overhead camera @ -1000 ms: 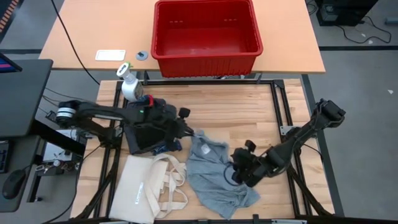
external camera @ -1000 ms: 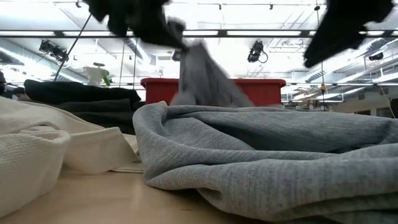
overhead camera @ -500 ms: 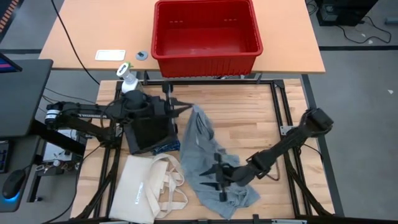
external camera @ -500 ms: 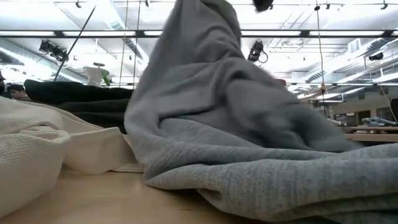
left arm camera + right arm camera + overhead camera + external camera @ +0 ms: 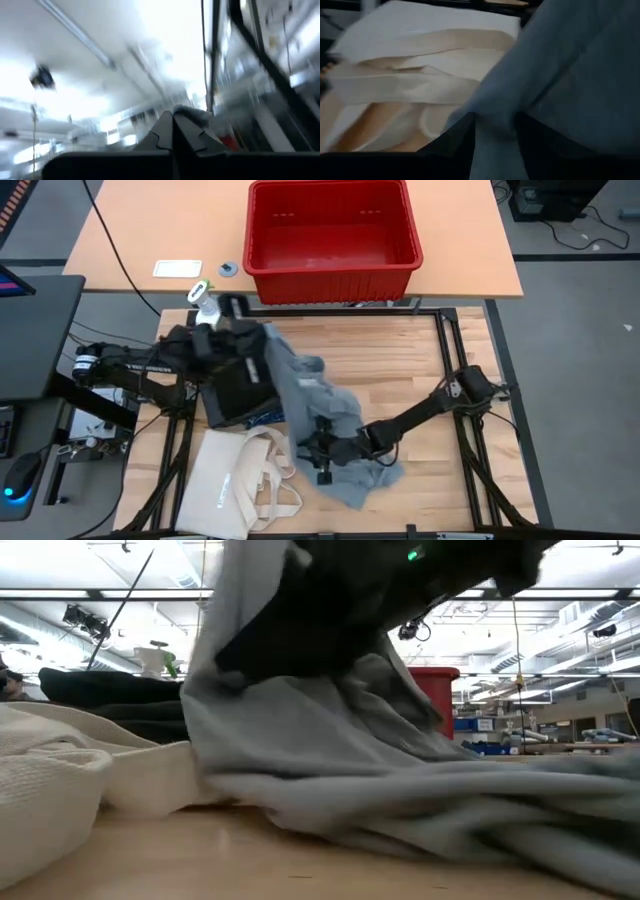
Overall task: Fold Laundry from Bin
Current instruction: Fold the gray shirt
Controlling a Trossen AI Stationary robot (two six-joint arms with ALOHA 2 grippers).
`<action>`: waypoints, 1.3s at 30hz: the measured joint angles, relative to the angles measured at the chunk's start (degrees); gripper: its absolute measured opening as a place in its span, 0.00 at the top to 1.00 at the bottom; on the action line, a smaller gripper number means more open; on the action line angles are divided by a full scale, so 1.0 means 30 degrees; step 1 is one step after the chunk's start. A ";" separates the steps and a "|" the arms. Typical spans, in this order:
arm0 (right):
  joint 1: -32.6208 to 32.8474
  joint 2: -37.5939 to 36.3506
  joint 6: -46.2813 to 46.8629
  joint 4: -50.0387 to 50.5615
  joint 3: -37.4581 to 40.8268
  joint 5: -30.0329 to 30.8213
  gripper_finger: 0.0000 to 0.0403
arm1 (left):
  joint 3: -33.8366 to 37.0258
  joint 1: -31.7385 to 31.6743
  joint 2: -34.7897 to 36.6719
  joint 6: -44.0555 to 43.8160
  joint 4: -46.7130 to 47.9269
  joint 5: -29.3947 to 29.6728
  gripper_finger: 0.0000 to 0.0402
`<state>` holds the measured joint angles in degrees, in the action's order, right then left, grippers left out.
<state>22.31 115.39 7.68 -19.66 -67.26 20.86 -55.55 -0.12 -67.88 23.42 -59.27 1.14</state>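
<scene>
Tabletop changed: left tool has lifted grey garment's end high.

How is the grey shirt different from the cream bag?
The grey shirt is bunched up, with both arms at it; the cream bag lies flat with nothing touching it. The shirt is grey and plain; the bag is cream with long looping handles. The shirt sits mid-table; the bag lies at the near left corner. Both are soft cloth on the wooden table.
</scene>
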 joint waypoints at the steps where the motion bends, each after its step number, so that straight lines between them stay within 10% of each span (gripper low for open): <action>1: -0.0192 0.0154 0.0007 0.0015 -0.0118 0.0094 0.63 | -0.0004 0.0102 0.0000 -0.0120 -0.1070 -0.0030 0.99; 11: -0.3431 -0.0115 -0.2939 0.3885 -0.0103 1.1072 0.63 | -0.1861 0.1640 0.0000 -0.1949 0.0321 -0.1518 0.99; 18: -0.8012 -0.0742 -1.2415 0.3007 -0.0082 1.5615 0.63 | -0.4587 0.2143 0.0000 -0.0459 0.6364 -0.2251 0.99; 33: -1.2669 -0.6622 -2.3935 -0.1857 -0.0082 1.2311 0.70 | -0.5129 0.1754 0.0019 0.2679 0.7858 -0.1091 0.99; 39: -1.2568 -0.7974 -1.8572 0.2476 -0.0118 1.1521 0.69 | -0.5129 0.1142 0.0040 0.1647 0.9879 -0.0765 0.99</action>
<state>-15.39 91.47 -48.03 -12.23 -67.61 55.42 -70.94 3.30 -67.76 28.36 -29.63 -1.15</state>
